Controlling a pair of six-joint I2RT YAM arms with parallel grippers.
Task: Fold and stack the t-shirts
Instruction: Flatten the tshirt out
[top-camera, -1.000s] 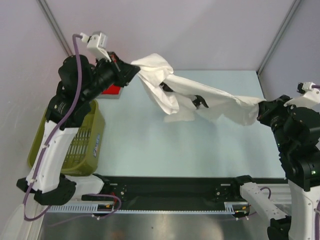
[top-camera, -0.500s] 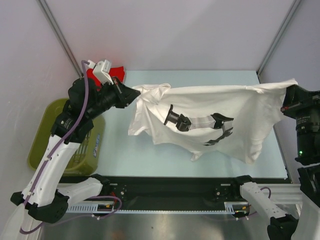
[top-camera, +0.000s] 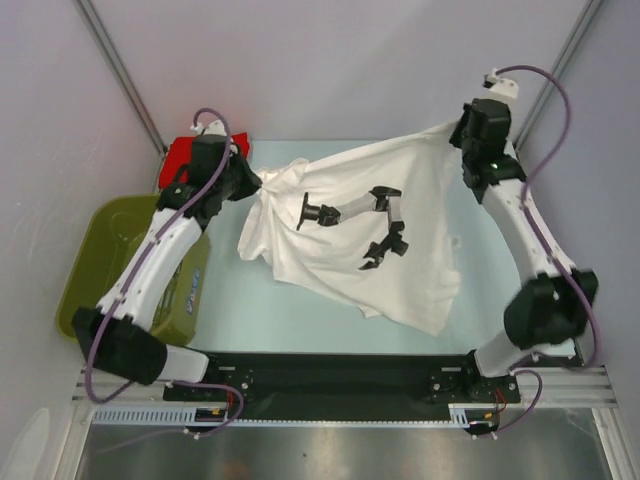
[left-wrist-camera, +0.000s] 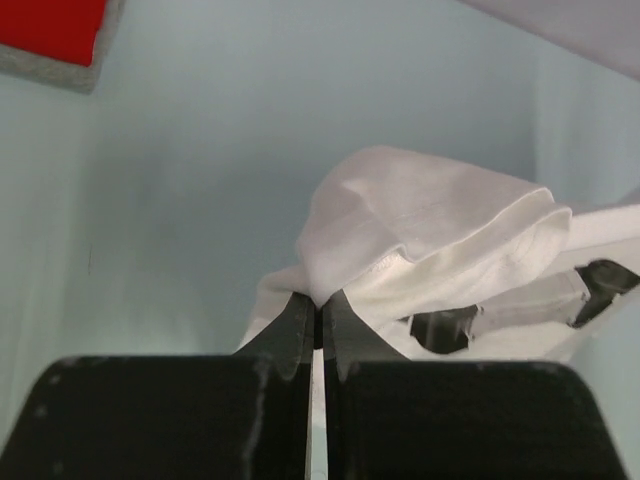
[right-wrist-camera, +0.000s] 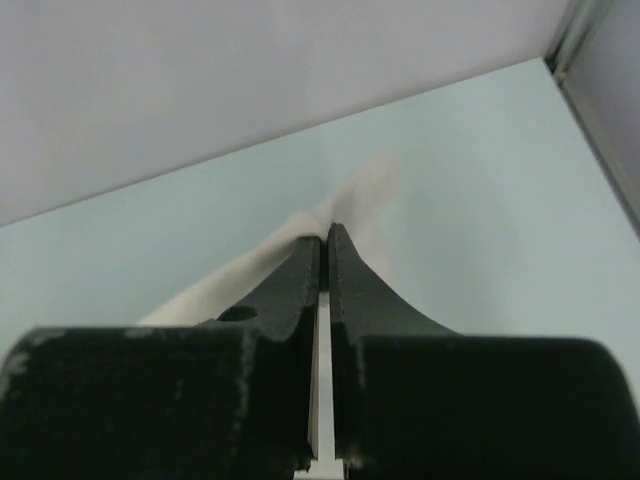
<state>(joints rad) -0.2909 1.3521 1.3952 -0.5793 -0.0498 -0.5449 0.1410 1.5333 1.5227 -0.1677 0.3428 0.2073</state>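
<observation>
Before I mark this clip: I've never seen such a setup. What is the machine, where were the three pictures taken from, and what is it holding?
These are two robot arms fixed at the near edge of a pale blue table. The wide picture comes from a camera above and behind them. The other two come from a small camera on each wrist, so black jaws fill the bottom of those views. The left tool and the right tool are each shut on an edge of a white t-shirt with black printed shapes, holding it spread between them above the table. A red t-shirt lies at the far left corner, and an olive-green basket stands to the left.
</observation>
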